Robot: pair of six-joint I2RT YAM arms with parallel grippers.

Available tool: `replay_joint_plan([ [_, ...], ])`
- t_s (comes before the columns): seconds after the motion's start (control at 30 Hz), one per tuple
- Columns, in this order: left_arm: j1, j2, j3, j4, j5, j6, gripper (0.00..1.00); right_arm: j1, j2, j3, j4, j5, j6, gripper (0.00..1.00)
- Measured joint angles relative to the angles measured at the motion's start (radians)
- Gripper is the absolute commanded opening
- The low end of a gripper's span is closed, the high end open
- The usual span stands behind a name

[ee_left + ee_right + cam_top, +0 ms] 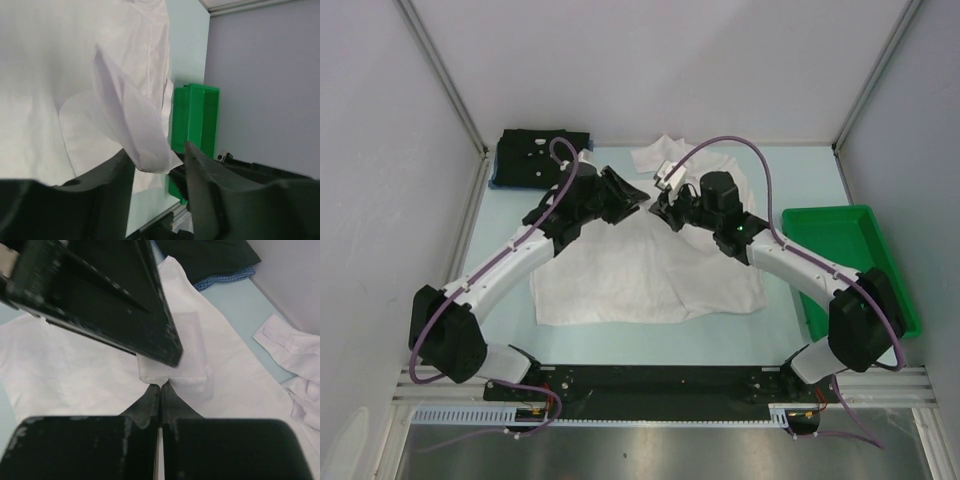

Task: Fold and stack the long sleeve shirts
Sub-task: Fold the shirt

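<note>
1. Left gripper (157, 150) is what I check first: in the left wrist view its two black fingers (202, 175) stand apart at the bottom of the frame. A raised corner of the plain white thin cloth shirt (40, 100) sits in the gap between them. I cannot tell whether either finger touches that corner.
2. From above, the left gripper (633, 198) sits just above the middle of the frame, nose to nose with the right gripper (662, 212).
3. Right gripper (160, 386) has its fingers pressed together. Their tips meet the near edge of a small folded patch of the white shirt (65, 370). I cannot tell whether any cloth is caught between them.
4. The white shirt (640, 275) lies spread on the pale blue-green table (790, 180), filling the centre of the top view below both grippers.
5. A crumpled white cloth (660, 155) lies at upper centre, beyond the grippers. I cannot tell whether it belongs to the same shirt.
6. The black cloth shirt (535, 155) lies folded in the upper left of the top view, well apart from the grippers. In the right wrist view a blue checked cloth (225, 277) shows from under its edge at the top.
7. The green plastic tray (825, 212) stands at the right edge of the top view, beside the right arm.
</note>
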Motion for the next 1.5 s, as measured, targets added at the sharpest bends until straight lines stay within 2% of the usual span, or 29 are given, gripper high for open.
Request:
replay_joint_plan([
  [0.1, 0.04, -0.038, -0.034, 0.056, 0.061, 0.146, 0.72, -0.049, -0.014, 0.002, -0.008, -0.069, 0.027, 0.0],
  [0.13, 0.069, -0.056, -0.04, 0.068, 0.082, 0.223, 0.91, -0.077, -0.025, 0.002, -0.016, -0.101, 0.036, 0.0],
  [0.17, 0.097, -0.072, -0.042, 0.081, 0.097, 0.283, 0.99, -0.103, -0.037, 0.002, -0.022, -0.137, 0.044, 0.0],
  [0.27, 0.248, -0.149, -0.067, 0.154, 0.252, 0.544, 1.0, -0.173, -0.076, 0.011, -0.063, -0.247, 0.059, 0.0],
  [0.3, 0.288, -0.18, -0.07, 0.176, 0.342, 0.669, 1.0, -0.189, -0.09, 0.018, -0.082, -0.285, 0.059, 0.0],
  [0.33, 0.334, -0.192, -0.07, 0.184, 0.378, 0.723, 0.99, -0.199, -0.099, 0.024, -0.097, -0.314, 0.057, 0.0],
  [0.4, 0.36, -0.218, -0.063, 0.175, 0.507, 0.917, 1.0, -0.211, -0.116, 0.04, -0.137, -0.379, 0.055, 0.0],
  [0.5, 0.319, -0.225, -0.045, 0.128, 0.668, 1.181, 0.99, -0.218, -0.126, 0.069, -0.196, -0.468, 0.048, 0.0],
  [0.63, 0.234, -0.205, -0.042, 0.071, 0.761, 1.446, 0.99, -0.21, -0.143, 0.072, -0.252, -0.532, 0.002, 0.0],
  [0.77, 0.167, -0.169, -0.029, 0.04, 0.801, 1.594, 0.99, -0.167, -0.18, 0.072, -0.33, -0.554, -0.105, 0.0],
  [0.93, 0.142, -0.157, -0.029, 0.023, 0.831, 1.748, 0.99, -0.127, -0.221, 0.072, -0.4, -0.576, -0.213, 0.0],
  [1.03, 0.126, -0.157, -0.031, 0.01, 0.848, 1.843, 0.89, -0.12, -0.245, 0.071, -0.427, -0.586, -0.266, 0.0],
  [1.07, 0.119, -0.156, -0.03, 0.008, 0.855, 1.859, 0.78, -0.118, -0.248, 0.071, -0.429, -0.586, -0.278, 0.0],
  [1.13, 0.099, -0.149, -0.027, 0.003, 0.874, 1.897, 0.67, -0.114, -0.25, 0.071, -0.435, -0.588, -0.296, 0.0],
  [1.17, 0.087, -0.143, -0.022, -0.003, 0.881, 1.913, 0.56, -0.111, -0.25, 0.071, -0.438, -0.588, -0.306, 0.0],
  [1.23, 0.065, -0.129, -0.009, -0.018, 0.89, 1.946, 0.46, -0.107, -0.25, 0.071, -0.443, -0.588, -0.316, 0.01],
  [1.27, 0.053, -0.122, -0.002, -0.027, 0.893, 1.964, 0.25, -0.105, -0.25, 0.071, -0.446, -0.588, -0.322, 0.01],
  [1.3, 0.044, -0.115, 0.008, -0.037, 0.894, 1.979, 0.12, -0.103, -0.25, 0.071, -0.452, -0.588, -0.33, 0.03],
  [1.33, 0.037, -0.108, 0.021, -0.054, 0.895, 1.99, 0.05, -0.101, -0.25, 0.071, -0.458, -0.588, -0.335, 0.06],
  [1.37, 0.034, -0.102, 0.035, -0.068, 0.892, 1.998, 0.0, -0.101, -0.25, 0.071, -0.467, -0.587, -0.34, 0.11],
  [1.4, 0.032, -0.094, 0.057, -0.088, 0.885, 2.01, 0.0, -0.102, -0.252, 0.071, -0.475, -0.584, -0.344, 0.36],
  [1.47, 0.031, -0.083, 0.105, -0.128, 0.857, 2.018, 0.0, -0.108, -0.259, 0.067, -0.481, -0.576, -0.341, 0.57],
  [1.5, 0.031, -0.079, 0.129, -0.145, 0.837, 2.018, 0.0, -0.115, -0.267, 0.059, -0.48, -0.569, -0.338, 0.73],
])
